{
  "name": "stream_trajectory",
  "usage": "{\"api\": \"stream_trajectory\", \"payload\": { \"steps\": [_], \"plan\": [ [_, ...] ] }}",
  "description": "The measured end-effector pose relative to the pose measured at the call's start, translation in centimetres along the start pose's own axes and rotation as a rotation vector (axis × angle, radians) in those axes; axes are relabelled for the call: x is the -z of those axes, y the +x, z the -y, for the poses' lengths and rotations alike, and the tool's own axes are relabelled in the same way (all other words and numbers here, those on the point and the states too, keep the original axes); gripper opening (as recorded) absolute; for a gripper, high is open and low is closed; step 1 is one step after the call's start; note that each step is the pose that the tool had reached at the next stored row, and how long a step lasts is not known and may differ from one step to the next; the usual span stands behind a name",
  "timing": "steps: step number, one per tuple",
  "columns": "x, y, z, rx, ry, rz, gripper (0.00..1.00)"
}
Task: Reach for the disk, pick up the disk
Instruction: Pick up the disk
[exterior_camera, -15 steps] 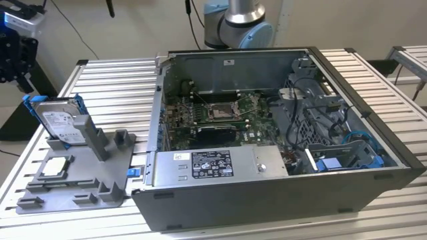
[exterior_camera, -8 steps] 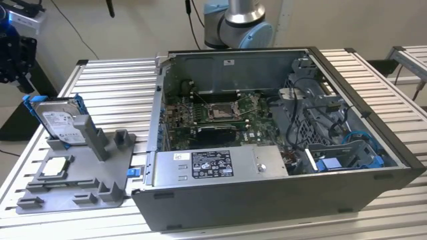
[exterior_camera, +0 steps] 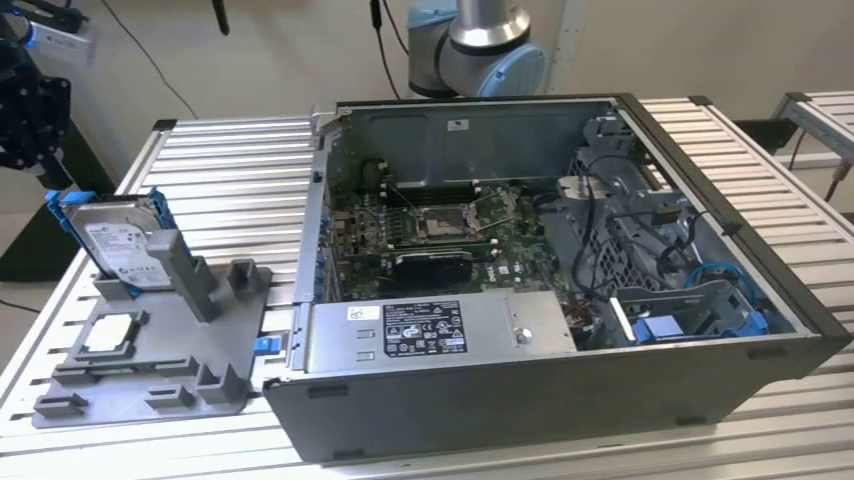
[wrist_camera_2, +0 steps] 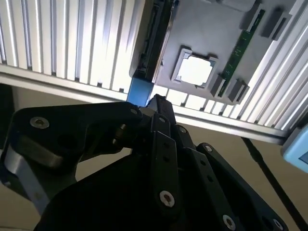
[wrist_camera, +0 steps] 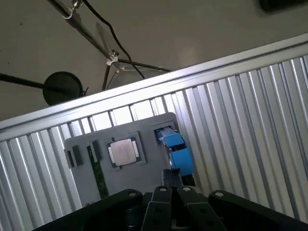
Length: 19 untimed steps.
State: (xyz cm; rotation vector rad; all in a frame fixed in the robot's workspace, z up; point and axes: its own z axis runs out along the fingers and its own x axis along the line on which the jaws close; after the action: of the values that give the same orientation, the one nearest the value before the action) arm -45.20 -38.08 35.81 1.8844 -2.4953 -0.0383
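**A:** Where is the disk?

**B:** The disk (exterior_camera: pixel 118 243) stands on edge in a slot of the grey holder (exterior_camera: pixel 174 370), leaning against an upright post (exterior_camera: pixel 180 265); the holder sits by the tabletop's (exterior_camera: pixel 240 170) edge on the exterior view's left; a blue bracket (wrist_camera: pixel 177 153) frames the disk's sides.

**A:** Why on edge?

**B:** My guess is access; stood up like that, both flat faces are free for a pinch; lying flat, it would offer only thin rims.

**A:** And the gripper?

**B:** The gripper (wrist_camera_2: pixel 156 102) hangs just off that tabletop edge, near the disk but apart from it, with its tips aimed at the bracket's blue end; its fingers (wrist_camera_2: pixel 161 126) are pressed together with nothing between them; I'd say the reach is unfinished and no grasp is made yet.

**A:** Anything round it?

**B:** A chip (exterior_camera: pixel 110 335) lies flat in a recess of the same holder, beside the disk; the opened computer case (exterior_camera: pixel 534 300) takes up the tabletop's middle, just beside the holder, open face up, likely so its insides can be reached from above.
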Motion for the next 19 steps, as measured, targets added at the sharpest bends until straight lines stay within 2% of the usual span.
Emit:
{"api": "stream_trajectory", "payload": {
  "steps": [6,11,12,19],
  "plan": [
    [-0.29,-0.03,0.08,0.067,-0.0003,-0.0019,0.00],
    [-0.32,-0.06,0.19,0.078,-0.0002,-0.0020,0.00],
    [-0.31,-0.06,0.19,0.078,-0.0003,-0.0021,1.00],
    [-0.46,-0.35,0.11,0.079,-0.0003,-0.0022,1.00]
  ]
}}
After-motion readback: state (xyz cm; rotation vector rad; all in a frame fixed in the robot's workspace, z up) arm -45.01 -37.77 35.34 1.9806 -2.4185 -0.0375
